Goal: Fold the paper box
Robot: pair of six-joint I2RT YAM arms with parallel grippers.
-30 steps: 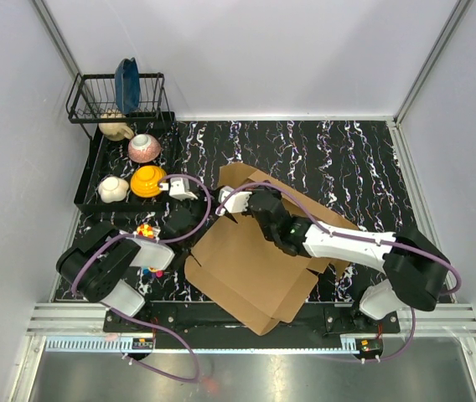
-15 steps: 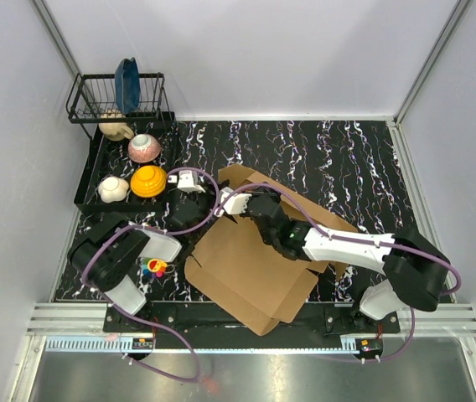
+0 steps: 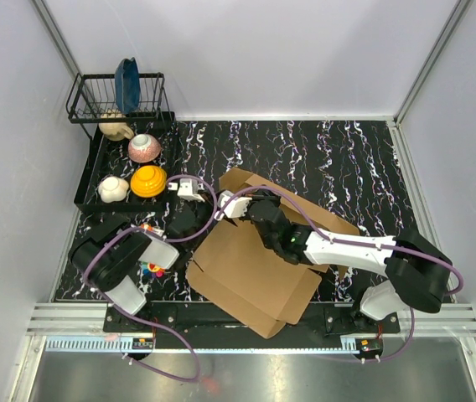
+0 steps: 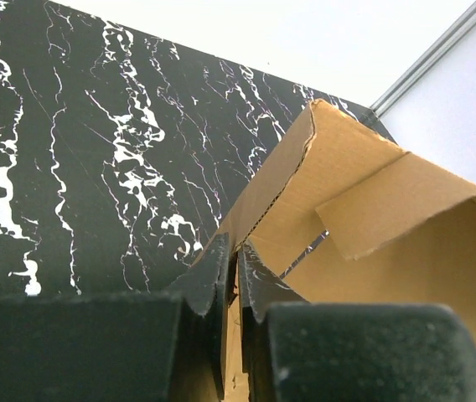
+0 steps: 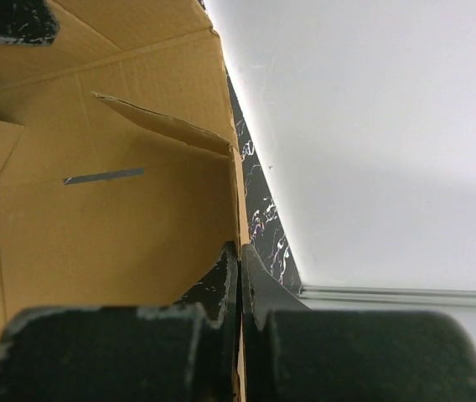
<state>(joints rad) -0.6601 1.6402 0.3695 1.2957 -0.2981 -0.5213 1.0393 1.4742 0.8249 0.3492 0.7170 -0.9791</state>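
The paper box [image 3: 250, 272] is a large brown cardboard sheet lying partly folded in the middle of the table, with its side walls raised. My left gripper [image 3: 209, 222] is at the box's left wall. In the left wrist view that gripper [image 4: 238, 261] is shut on the wall's upper edge, and cardboard [image 4: 372, 209] shows between the fingers. My right gripper [image 3: 230, 209] reaches over the box to its far left corner. In the right wrist view it [image 5: 240, 255] is shut on an upright wall [image 5: 112, 218], with an inner flap leaning beyond it.
A black dish tray [image 3: 87, 180] at the back left holds an orange bowl [image 3: 148, 181], a pink bowl [image 3: 144, 147] and white crockery [image 3: 112, 188]. A wire rack [image 3: 116, 96] with a blue plate stands behind it. A small colourful toy [image 3: 150, 270] lies by the left arm's base.
My left gripper moved right to the box's left wall and shut on it. The box's near edge shifted slightly. The right gripper kept its grip.
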